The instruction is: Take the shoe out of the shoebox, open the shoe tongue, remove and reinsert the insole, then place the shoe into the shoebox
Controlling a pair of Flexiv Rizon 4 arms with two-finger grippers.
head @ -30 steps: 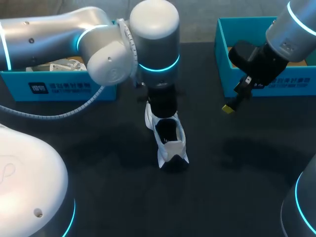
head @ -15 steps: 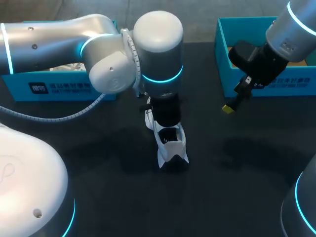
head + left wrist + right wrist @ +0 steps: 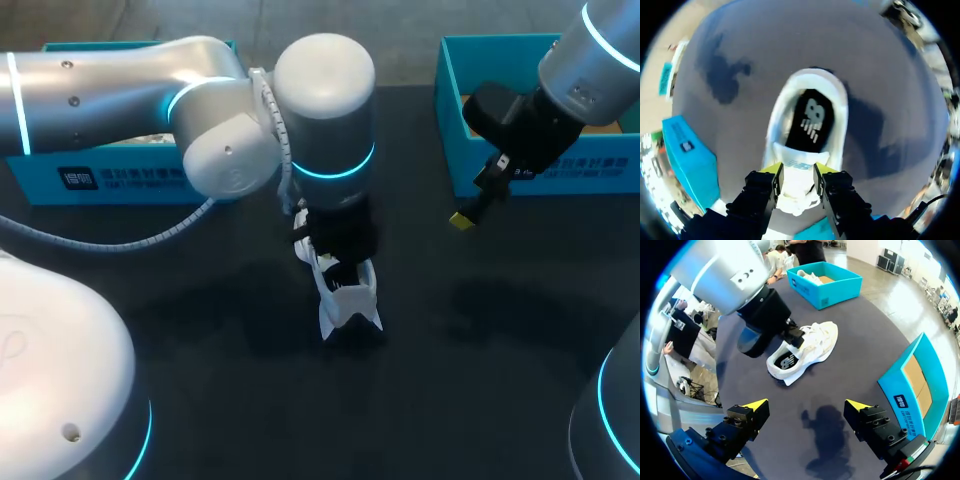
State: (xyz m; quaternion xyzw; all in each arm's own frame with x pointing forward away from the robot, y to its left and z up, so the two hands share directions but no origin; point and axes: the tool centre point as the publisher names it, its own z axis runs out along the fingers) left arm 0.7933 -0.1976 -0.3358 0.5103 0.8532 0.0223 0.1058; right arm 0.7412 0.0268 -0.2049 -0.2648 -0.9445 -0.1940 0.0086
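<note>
In the head view the shoe (image 3: 348, 300) stands on the dark counter (image 3: 480, 380), out of the shoebox (image 3: 600, 170), so the first step looks done. In the left wrist view the left hand (image 3: 797, 172) is clamped on the shoe tongue (image 3: 799, 162) with the insole (image 3: 810, 120) seated inside, so I judge tongue-opening to be the step in hand. In the right wrist view the right hand (image 3: 806, 405) hangs empty with its fingers wide apart; insole removal, reinsertion and boxing remain.

left arm (image 3: 100, 80) wrist-down | left fingers (image 3: 771, 169) clamped on tongue (image 3: 799, 164) | right fingers (image 3: 752, 405) wide apart
</note>
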